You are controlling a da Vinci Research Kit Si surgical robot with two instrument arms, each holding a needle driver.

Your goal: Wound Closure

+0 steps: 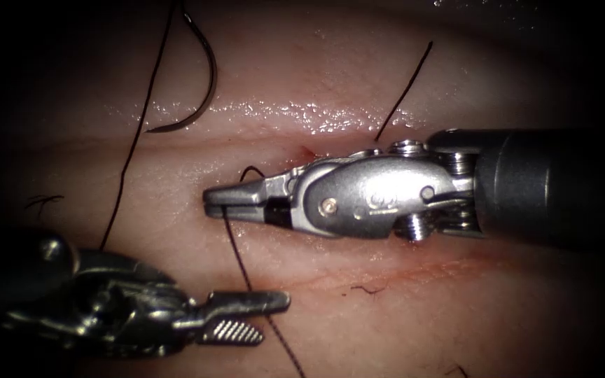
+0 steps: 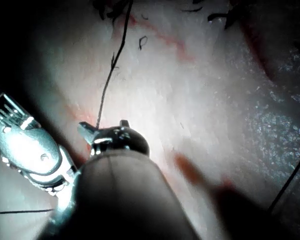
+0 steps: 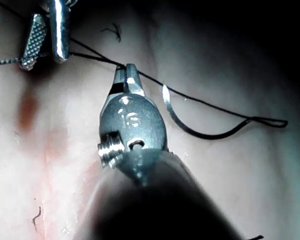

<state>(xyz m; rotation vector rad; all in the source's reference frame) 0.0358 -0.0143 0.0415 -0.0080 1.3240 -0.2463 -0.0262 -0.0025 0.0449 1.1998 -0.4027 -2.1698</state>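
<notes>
The tissue (image 1: 358,91) carries everything here, pale and glistening, with the cut (image 1: 358,122) running across it. The curved needle (image 1: 201,91) lies free on its surface toward eleven o'clock, not in the tissue. Dark thread (image 1: 131,147) trails from there down toward seven o'clock, and another strand (image 1: 246,273) runs to six. A short cut end (image 1: 404,91) lies toward one o'clock.

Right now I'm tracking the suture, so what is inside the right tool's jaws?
The right tool is shut on the thread. The needle lies free on the tissue; the left tool is open and holds nothing.
</notes>
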